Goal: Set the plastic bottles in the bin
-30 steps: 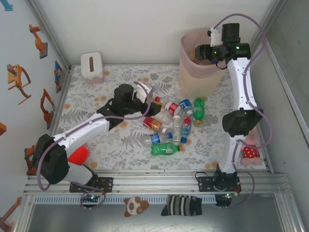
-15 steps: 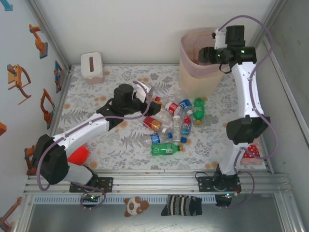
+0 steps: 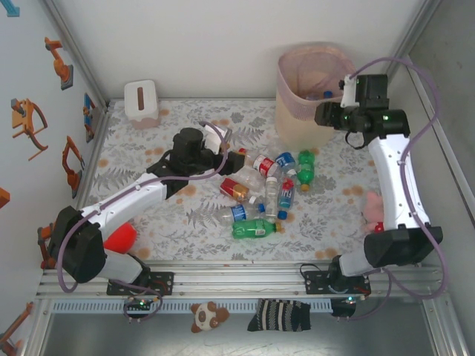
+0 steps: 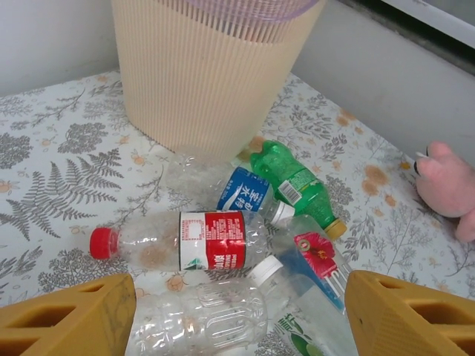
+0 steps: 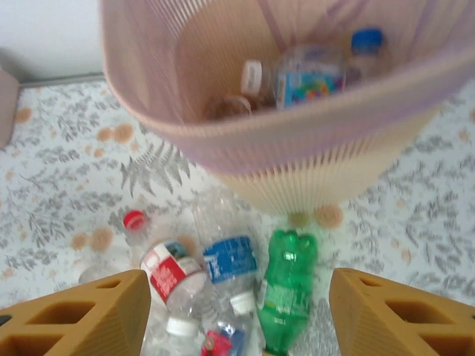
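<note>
Beside the bin [image 3: 295, 122], withdrawn: right gripper [image 3: 322, 116], seemingly empty

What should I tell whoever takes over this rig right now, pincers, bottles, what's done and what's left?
Left pincer: open, empty, held well up at the left edge of the pile of bottles mid-table.
Right pincer: open, empty, raised at the near side of the bin.
Done: a few bottles lie in the bin.
Left: the whole pile, roughly ten, on the table near the foot of the bin.
</note>
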